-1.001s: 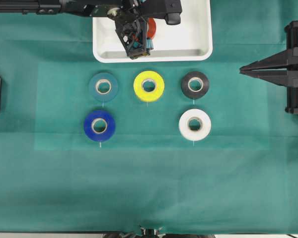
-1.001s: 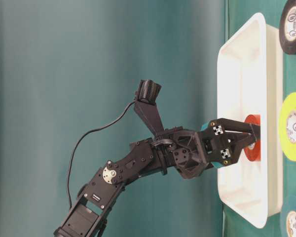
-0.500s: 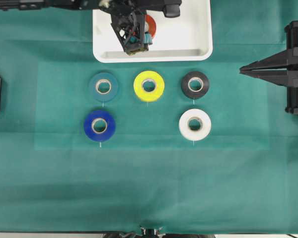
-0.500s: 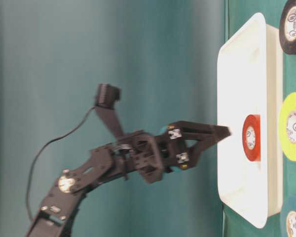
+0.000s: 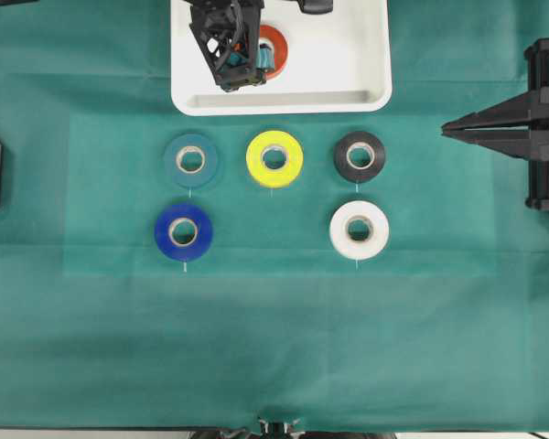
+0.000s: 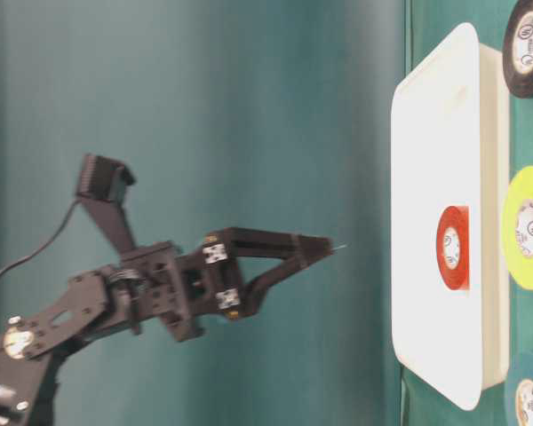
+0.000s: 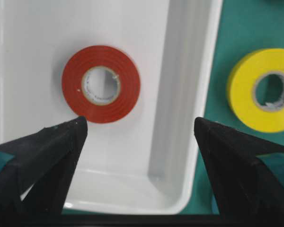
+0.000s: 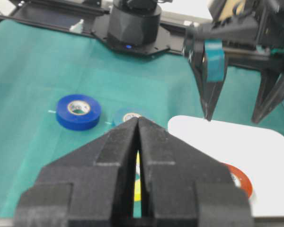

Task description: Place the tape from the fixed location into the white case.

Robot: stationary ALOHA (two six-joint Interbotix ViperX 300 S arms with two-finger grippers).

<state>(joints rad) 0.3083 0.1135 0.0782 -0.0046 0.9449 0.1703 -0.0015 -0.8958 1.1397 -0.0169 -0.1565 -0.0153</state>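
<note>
Left wrist view shows the tape lying flat in the white case, below and ahead of the left claw, whose jaws gape wide and empty above it.

Bright, even light – soft shadows, wrist views blurred up close.

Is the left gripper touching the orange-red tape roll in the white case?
Apart. The table-level view shows the left gripper well clear of the orange-red tape roll, lying in the white case.
</note>
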